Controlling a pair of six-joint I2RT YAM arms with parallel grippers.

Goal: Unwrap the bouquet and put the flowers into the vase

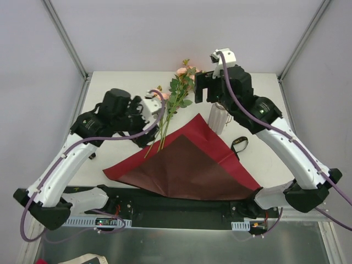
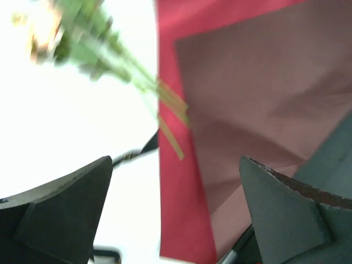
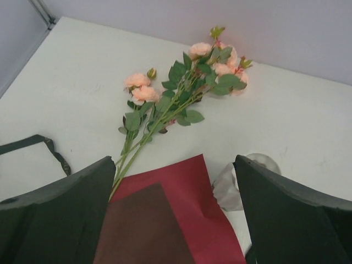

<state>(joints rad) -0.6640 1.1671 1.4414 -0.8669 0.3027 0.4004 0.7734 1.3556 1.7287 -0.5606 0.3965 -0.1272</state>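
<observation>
On the white table [image 1: 121,82], what lies in front of you? asks the listener.

Loose flowers [image 1: 175,104], I answer: peach-pink roses with green leaves on thin stems, lying flat. Their blooms point toward the far edge. Their cut ends rest on the upper left edge of a sheet of dark red paper [image 1: 187,165].

And the paper?

It lies opened out, with a darker brown square showing in its middle. Its near side reaches over the table's near edge. A black ribbon [image 1: 239,144] lies just beside its right edge.

Where is the vase?

The vase [image 1: 219,116], whitish and ribbed, stands upright just right of the paper's far corner. It is near the flowers but apart from them, and they lie outside it.

What are your pincers doing?

My left pincer [image 2: 175,159] is spread wide and holds nothing. It hangs above the stem ends and the paper's left edge. My right pincer [image 3: 173,159] is also spread wide and holds nothing. It hangs over the far part of the table, and its camera looks down on the flowers and the vase.
</observation>
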